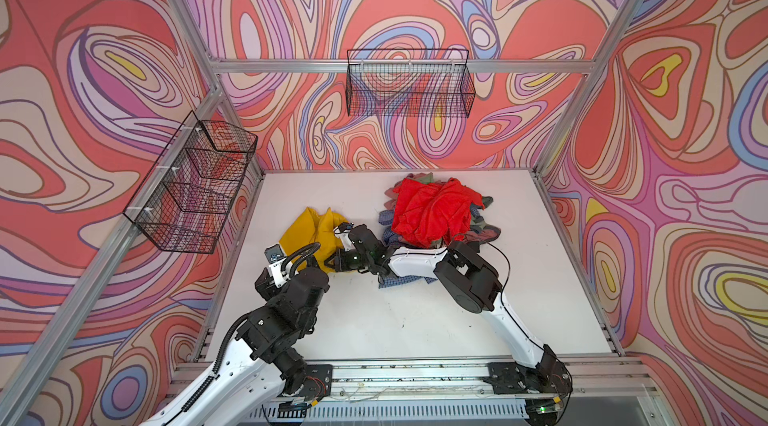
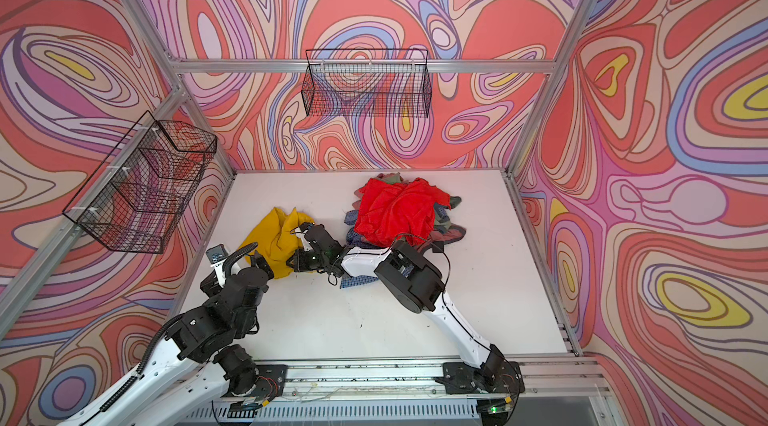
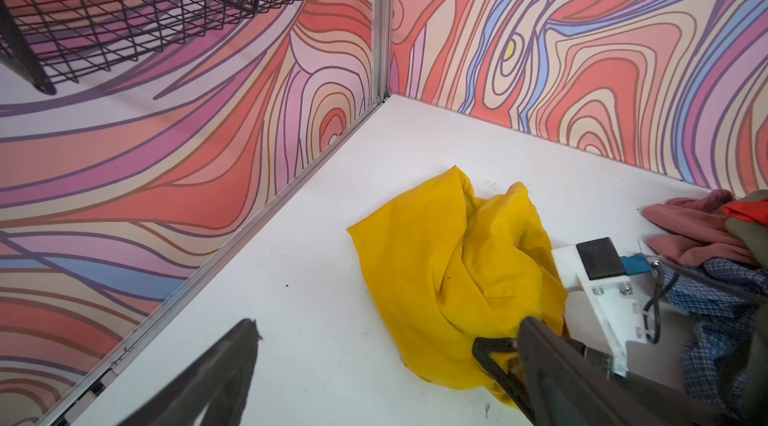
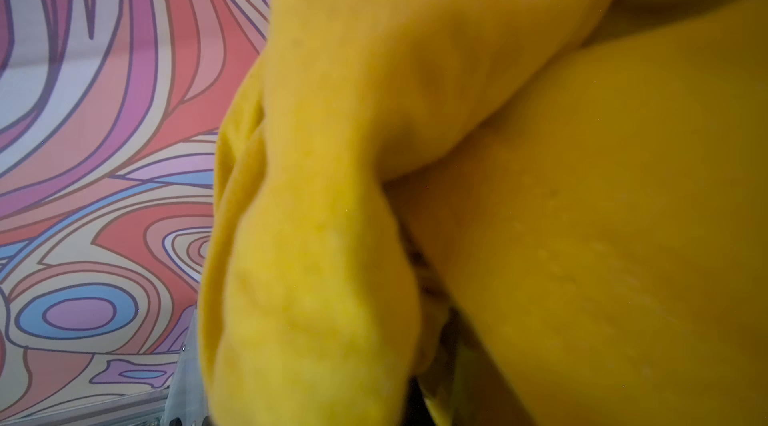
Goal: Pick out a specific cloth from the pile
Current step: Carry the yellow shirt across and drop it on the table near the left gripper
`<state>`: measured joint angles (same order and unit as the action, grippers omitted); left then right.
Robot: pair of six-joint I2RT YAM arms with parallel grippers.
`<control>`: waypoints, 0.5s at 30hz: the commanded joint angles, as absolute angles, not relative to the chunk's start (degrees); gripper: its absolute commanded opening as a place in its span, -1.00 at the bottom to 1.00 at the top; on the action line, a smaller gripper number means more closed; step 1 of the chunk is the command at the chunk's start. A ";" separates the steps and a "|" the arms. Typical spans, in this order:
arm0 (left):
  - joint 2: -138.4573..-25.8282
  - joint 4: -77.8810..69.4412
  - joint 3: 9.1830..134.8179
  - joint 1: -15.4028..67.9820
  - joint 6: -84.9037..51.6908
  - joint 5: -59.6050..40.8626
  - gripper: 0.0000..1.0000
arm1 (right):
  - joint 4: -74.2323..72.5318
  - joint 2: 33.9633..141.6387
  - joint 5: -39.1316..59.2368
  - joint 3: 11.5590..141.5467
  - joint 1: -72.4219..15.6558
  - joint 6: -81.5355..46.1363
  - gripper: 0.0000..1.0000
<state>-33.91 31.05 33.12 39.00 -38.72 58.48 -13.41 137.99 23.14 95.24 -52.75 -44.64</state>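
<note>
Mustard-yellow wrinkled cloth (image 1: 309, 233) lies left of the mixed-garment pile (image 1: 432, 212).
Right gripper (image 1: 333, 263) clenched on its near edge; left gripper (image 3: 388, 322) gapes empty, cloth just ahead.

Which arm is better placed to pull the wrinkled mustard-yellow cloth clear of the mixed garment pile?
Right. The right gripper is shut on the wrinkled mustard-yellow cloth beside the garment pile; the left gripper is open, empty.

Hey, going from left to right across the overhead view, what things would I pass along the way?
Wire basket on the side wall → mustard-yellow cloth → clothes pile.
</note>
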 commanded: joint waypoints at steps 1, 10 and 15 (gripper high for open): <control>-35.68 28.49 32.99 38.60 -37.92 57.81 1.00 | -13.71 135.89 21.53 94.86 -52.34 -44.65 -0.89; -43.09 27.11 36.47 30.96 -34.71 43.29 1.00 | -13.41 124.99 19.26 88.54 -52.31 -41.41 0.43; -47.26 24.94 38.67 28.37 -31.74 38.31 1.00 | -11.93 117.60 15.60 83.14 -52.30 -40.97 0.75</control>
